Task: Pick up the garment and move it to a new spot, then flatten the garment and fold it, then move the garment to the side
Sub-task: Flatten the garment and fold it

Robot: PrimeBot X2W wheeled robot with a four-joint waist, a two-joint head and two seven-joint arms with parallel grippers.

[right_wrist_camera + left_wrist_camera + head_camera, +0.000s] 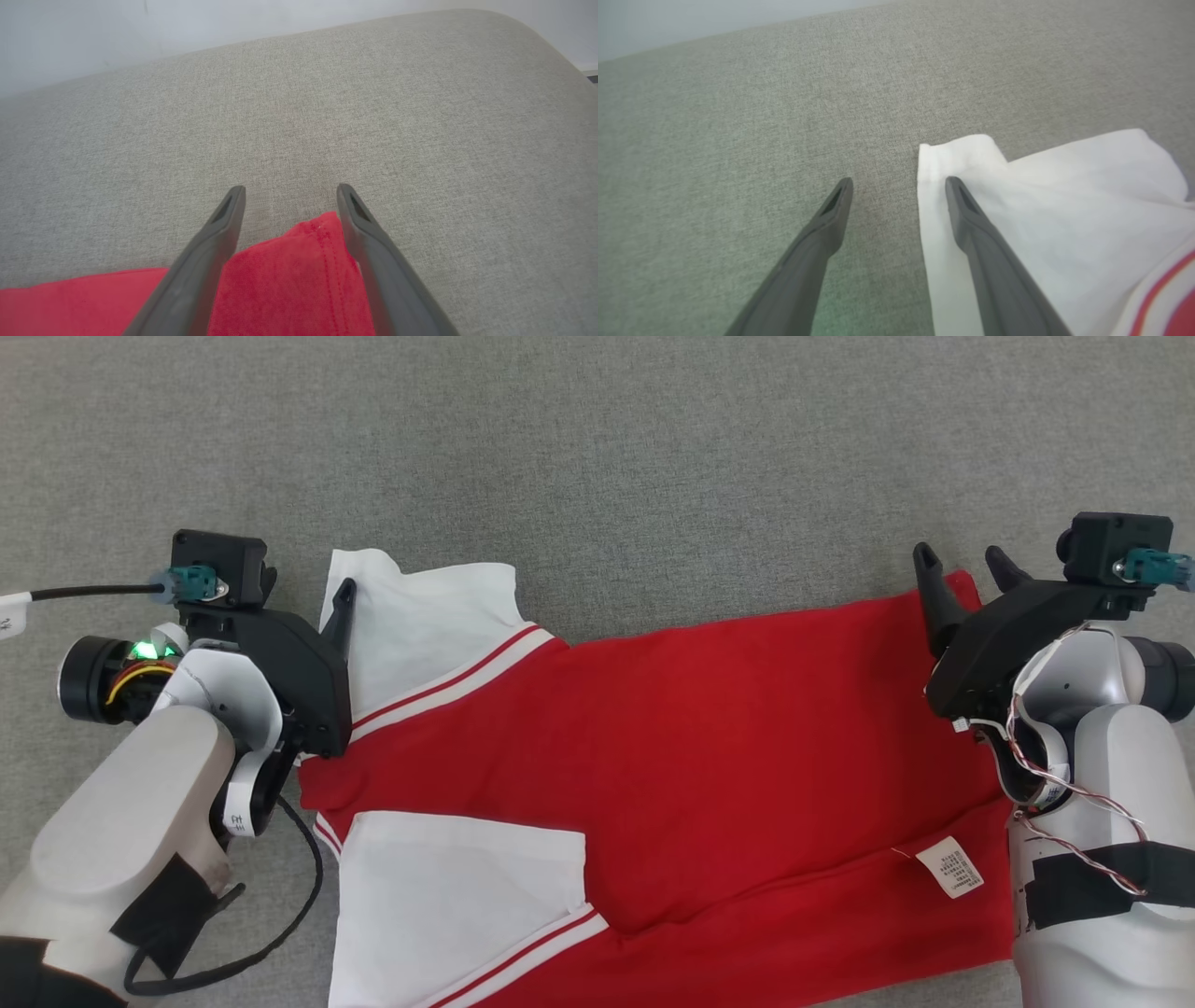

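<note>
While garment [700, 728] lies spread on grey surface [597, 448], left hand [899, 182], right hand [960, 555] gape wide, empty.

One red-and-white garment [709, 747] is counted on one grey surface [597, 448]. Two white sleeves [420, 625] [448, 887] are seen at the garment's left end, and one white label [950, 866] near its right end. Two grippers are counted: the left gripper [899, 182] at the garment's left end, the right gripper [962, 555] at its right.
</note>
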